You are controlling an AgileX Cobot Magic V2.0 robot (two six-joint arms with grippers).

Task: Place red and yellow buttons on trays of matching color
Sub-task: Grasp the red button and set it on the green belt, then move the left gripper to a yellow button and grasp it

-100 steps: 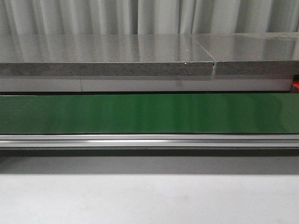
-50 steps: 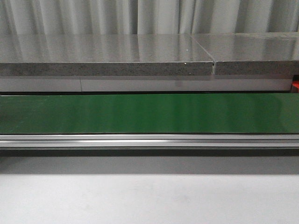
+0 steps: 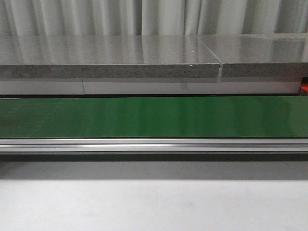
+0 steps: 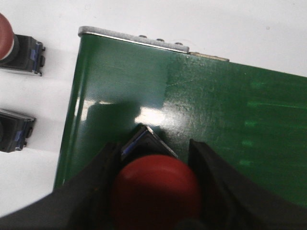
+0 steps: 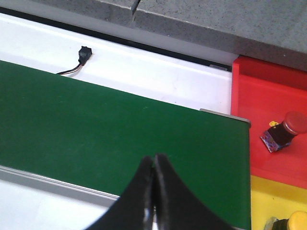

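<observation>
Front view shows only the worktop [image 3: 154, 207], the green belt [image 3: 154, 118] behind its rail, a grey slab beyond and a corner of the red tray at the right edge; no arm or button appears there.

Left wrist view: the belt end [image 4: 192, 110] fills most of the picture, and the left gripper [image 4: 156, 184] is clamped on a red button [image 4: 156, 189], whose square base corner pokes out between the fingers, low over the belt. Two more buttons [image 4: 17, 48] sit on the white worktop just beside the belt end, cut off at the picture's edge.

Right wrist view: the right gripper [image 5: 153, 191] has its fingers pressed together, holding nothing, above the belt's other end. Just past that end lie the red tray [image 5: 268, 91], with one red button [image 5: 284, 130] already in it, and the yellow tray [image 5: 268, 201], with a yellow button [image 5: 297, 221] at the picture's corner.

Risks, as I judge them: the left grip sits on the rounded cap, so the button could twist or slip out if lifted fast. If it is set down tilted on its base corner it may topple or roll on the belt. At the far end, a late or off-centre pick by the right gripper could let it run off the belt, or into the yellow tray.

No brand, label or writing is readable in any view.
</observation>
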